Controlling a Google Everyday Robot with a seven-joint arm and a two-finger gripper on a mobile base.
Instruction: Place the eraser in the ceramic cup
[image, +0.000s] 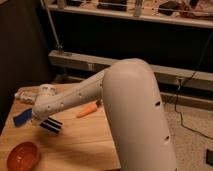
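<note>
The eraser (51, 125), a black block with thin white stripes, is held tilted in my gripper above the left of the wooden table (90, 140). My gripper (40, 119) is at the end of the big white arm (125, 110), right against the eraser's left end; the wrist hides the contact. A pale rounded object (24, 95) at the table's far left corner, partly behind the wrist, looks like the ceramic cup. It stands well behind the eraser.
A shallow orange bowl (22, 156) sits at the front left corner. A flat blue wavy piece (21, 119) lies just left of the gripper. A carrot (88, 110) lies right of the eraser. A dark shelf and rail stand behind the table.
</note>
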